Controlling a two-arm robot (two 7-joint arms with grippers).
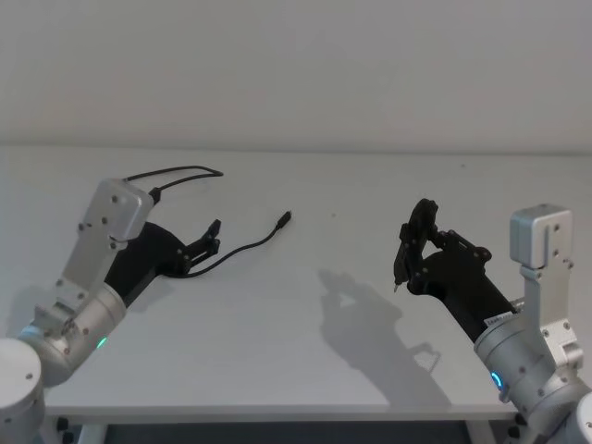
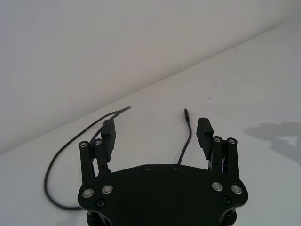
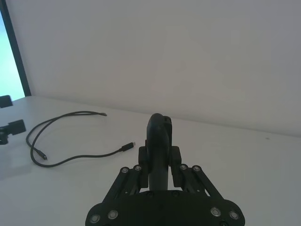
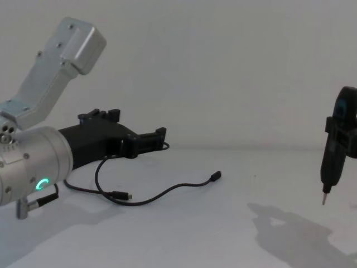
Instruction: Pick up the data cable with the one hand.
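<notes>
Left tool (image 1: 213, 236) sits low over the left of the bench (image 1: 231, 361), its 2 fingers (image 2: 205, 132) spread wide and holding nothing. One strand of the data cable (image 1: 268, 239) runs between them. The cable lies loosely looped on the bench, one plug out toward the middle. Right tool (image 1: 416, 236) hangs above the right side, clamped narrow on a black pen-like piece (image 4: 330, 162) with a thin metal tip.

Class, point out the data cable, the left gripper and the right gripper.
data cable (image 1: 250, 245): head view, mid-cord.
left gripper (image 2: 156, 125): left wrist view, midway between open fingers.
right gripper (image 3: 160, 151): right wrist view, between fingers shut on pointed tool (image 4: 330, 167).
</notes>
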